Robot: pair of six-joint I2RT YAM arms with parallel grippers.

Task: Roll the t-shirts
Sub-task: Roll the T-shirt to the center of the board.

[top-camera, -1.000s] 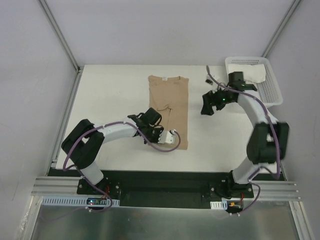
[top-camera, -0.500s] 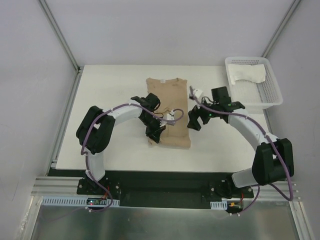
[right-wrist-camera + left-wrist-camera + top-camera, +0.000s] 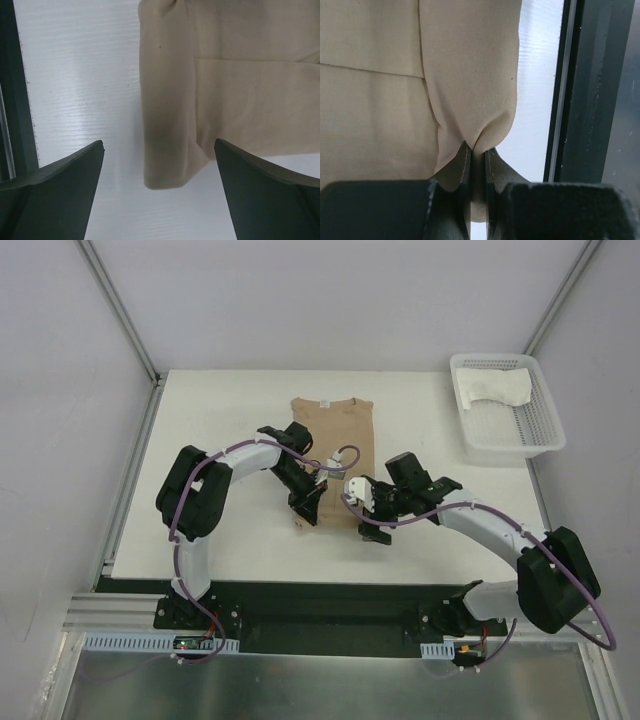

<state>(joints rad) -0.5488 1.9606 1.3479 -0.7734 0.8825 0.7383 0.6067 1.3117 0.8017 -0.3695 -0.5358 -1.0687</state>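
A tan t-shirt point(image 3: 335, 440), folded into a long strip with its neck label at the far end, lies in the middle of the white table point(image 3: 220, 430). My left gripper point(image 3: 305, 508) is shut on the shirt's near left corner; the left wrist view shows a pinched fold of the tan cloth point(image 3: 470, 75) between the jaws. My right gripper point(image 3: 362, 525) is open over the shirt's near right corner point(image 3: 170, 170), one finger on each side of it. A white t-shirt point(image 3: 495, 390) lies in the basket at the back right.
A white plastic mesh basket point(image 3: 545, 430) stands at the table's back right corner. A dark frame rail point(image 3: 595, 90) runs along the table's near edge. Grey walls with metal posts enclose the table.
My right arm has swung from beside the basket toward me and to the left, down to the shirt's near right corner. My left gripper has stayed at the shirt's near left corner.
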